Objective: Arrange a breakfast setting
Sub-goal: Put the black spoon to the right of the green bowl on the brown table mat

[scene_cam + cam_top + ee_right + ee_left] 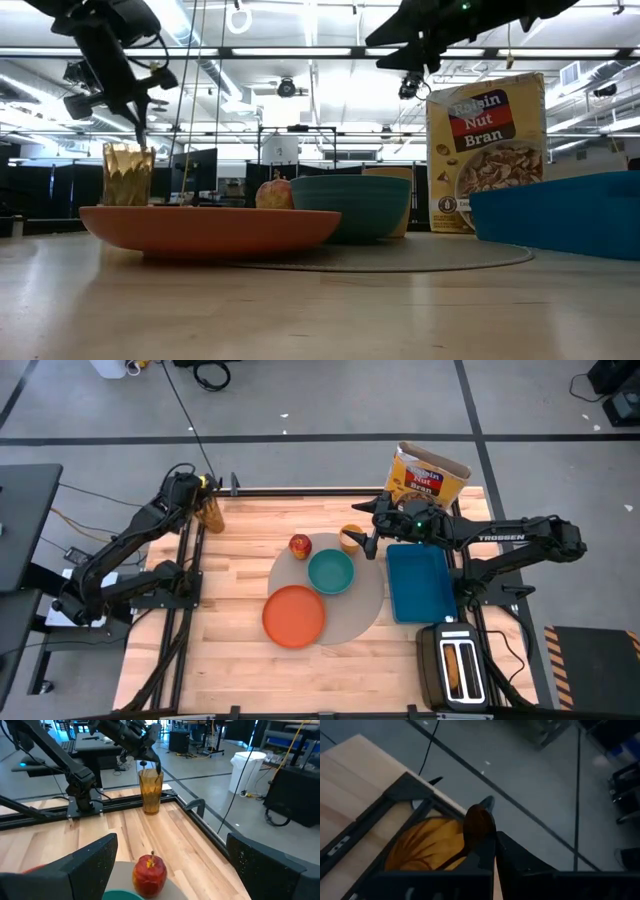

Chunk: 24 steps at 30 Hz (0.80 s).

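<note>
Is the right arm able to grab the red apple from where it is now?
Probably yes. The right gripper hangs open high up to the right of the red apple, with nothing between them in the right wrist view.

We found bare surface left of the placemat; the blue tray, toaster and cereal box blocked its right.

Grey round placemat centre frame, flat on surface. Orange plate at its lower left, overhanging edge. Teal bowl upright mid-mat. Red apple upper left. Yellow-orange cup at top edge. Spoon bowl visible above amber glass.
</note>
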### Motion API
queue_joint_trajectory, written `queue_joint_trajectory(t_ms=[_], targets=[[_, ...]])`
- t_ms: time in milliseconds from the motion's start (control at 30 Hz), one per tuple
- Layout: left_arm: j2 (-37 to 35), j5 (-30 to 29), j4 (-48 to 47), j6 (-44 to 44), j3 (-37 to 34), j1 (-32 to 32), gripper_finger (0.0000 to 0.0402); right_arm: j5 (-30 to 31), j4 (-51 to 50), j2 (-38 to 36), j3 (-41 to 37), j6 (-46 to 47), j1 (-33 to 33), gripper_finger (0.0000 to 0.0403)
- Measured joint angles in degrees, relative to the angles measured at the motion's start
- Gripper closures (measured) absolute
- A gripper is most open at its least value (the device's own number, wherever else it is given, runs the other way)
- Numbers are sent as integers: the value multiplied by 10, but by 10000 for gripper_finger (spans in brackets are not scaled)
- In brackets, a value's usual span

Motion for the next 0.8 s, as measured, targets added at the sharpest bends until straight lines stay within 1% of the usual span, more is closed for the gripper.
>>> queue_joint_trajectory(t_ms=[100,233,333,433,500,567,633,733,800], targets=[[-4,0,-2,5,7,-13,393,2,0,0,0,-8,0,21],[-4,0,-4,57,34,-27,394,2,8,0,0,-18,-5,21],[-4,-2,-14,124,75,-39,394,2,22,0,0,-44,-7,21],[-4,3,-59,187,128,-54,394,-2,33,0,0,-76,-7,21],[-4,19,-90,222,173,-62,394,-11,37,0,0,-78,-7,21],[-4,55,-112,259,215,-72,394,-18,41,0,2,-74,-7,22],[-3,107,-113,308,258,-87,394,-20,17,1,20,-70,-6,27],[-4,197,-97,403,308,-120,394,-29,-47,9,77,-69,-4,36],[-4,263,-79,466,326,-149,394,-60,-103,20,123,-69,-4,43]])
